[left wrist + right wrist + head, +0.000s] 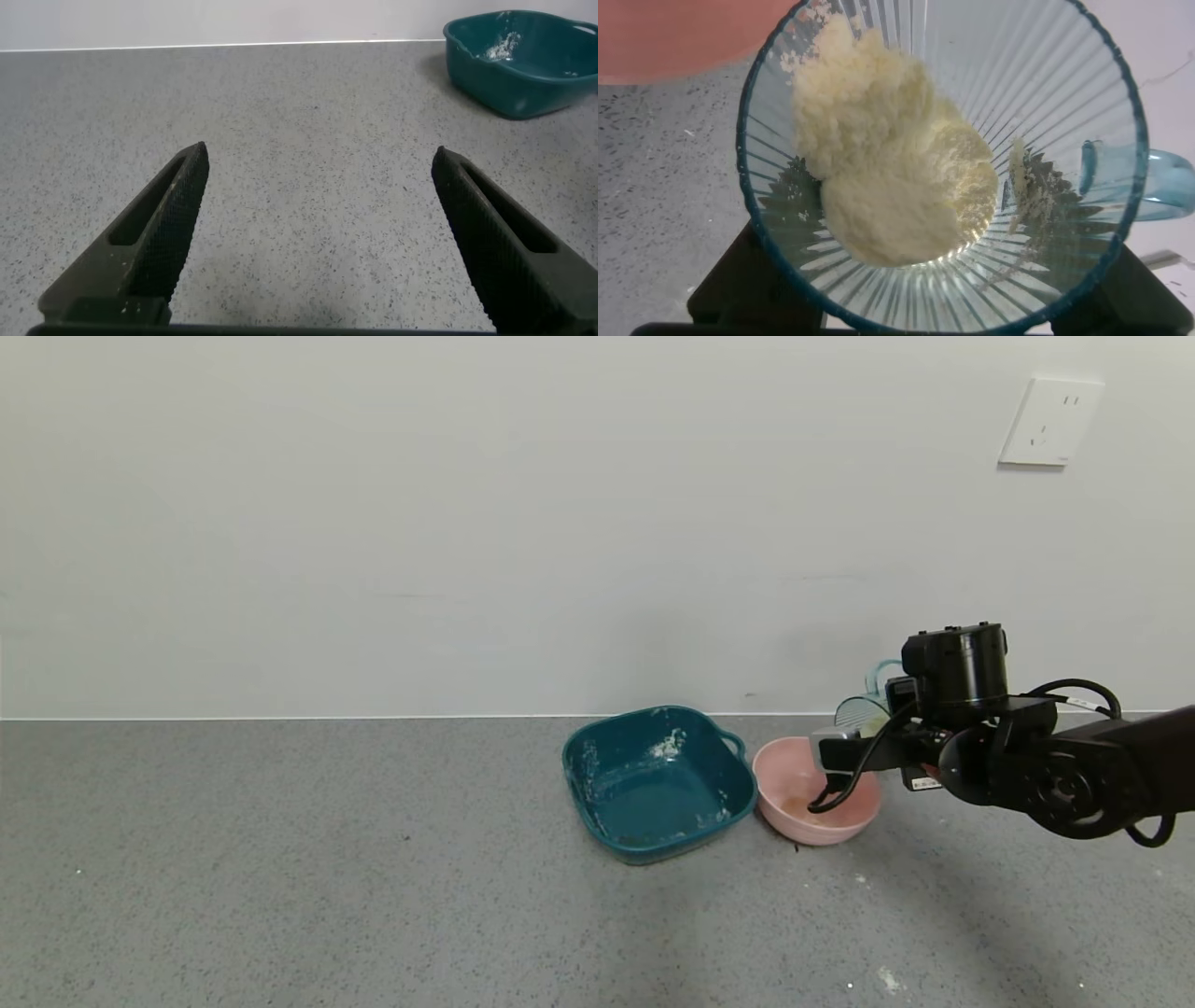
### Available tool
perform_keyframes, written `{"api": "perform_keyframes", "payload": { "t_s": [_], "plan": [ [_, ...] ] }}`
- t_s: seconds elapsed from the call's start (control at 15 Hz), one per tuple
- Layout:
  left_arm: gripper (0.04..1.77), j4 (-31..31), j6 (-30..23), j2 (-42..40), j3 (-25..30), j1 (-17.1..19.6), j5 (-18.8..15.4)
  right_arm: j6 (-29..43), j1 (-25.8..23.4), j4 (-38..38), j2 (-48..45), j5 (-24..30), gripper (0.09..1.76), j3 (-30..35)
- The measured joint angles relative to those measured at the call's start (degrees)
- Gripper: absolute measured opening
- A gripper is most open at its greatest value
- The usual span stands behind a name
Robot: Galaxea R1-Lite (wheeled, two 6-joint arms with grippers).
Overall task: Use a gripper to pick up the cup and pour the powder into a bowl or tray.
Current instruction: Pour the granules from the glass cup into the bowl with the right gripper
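While I watch from far away, I count one cup (864,711), one pink bowl (810,798) and one teal dish (653,780) on the gray counter (280,877). My right gripper (854,747) is clamped on the cup and tips it over the pink bowl. One clump of cream powder (887,159) sits inside the cup, near its rim. My left gripper (318,243) hangs over bare counter with its two fingers (159,233) spread wide, holding nothing.

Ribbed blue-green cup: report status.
Right gripper shut on tilted ribbed blue-green plastic cup over pink bowl. Cream powder sliding toward the rim. Left gripper open, idle. Nothing blocking.
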Motion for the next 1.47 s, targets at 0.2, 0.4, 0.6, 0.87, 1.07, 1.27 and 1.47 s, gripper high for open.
{"api": "perform_keyframes", "payload": {
  "t_s": [0.2,0.4,0.6,0.87,1.07,1.27,1.47],
  "plan": [
    [1.72,0.0,0.0,0.0,0.0,0.0,0.0,-3.8,0.1,0.0,0.8,-2.3,1.34,-0.8],
    [1.72,0.0,0.0,0.0,0.0,0.0,0.0,-7.1,0.6,0.2,1.8,-3.9,1.34,-2.3],
    [1.72,0.0,0.0,0.0,0.0,0.0,0.0,-7.8,1.3,0.2,2.4,-4.9,1.34,-2.8],
    [1.72,0.0,0.0,0.0,0.0,-0.1,0.0,-9.0,1.9,0.5,2.6,-6.2,1.34,-3.4],
    [1.72,0.0,0.0,0.0,0.0,-0.1,0.0,-9.0,2.8,0.6,2.6,-6.8,1.34,-4.1],
    [1.72,0.0,0.0,0.0,0.0,-0.1,0.0,-9.0,3.3,0.7,2.4,-6.9,1.34,-4.5],
    [1.72,0.0,0.0,0.0,0.0,-0.1,0.0,-9.0,3.3,1.0,2.0,-6.9,1.34,-4.4]
  ]
}}
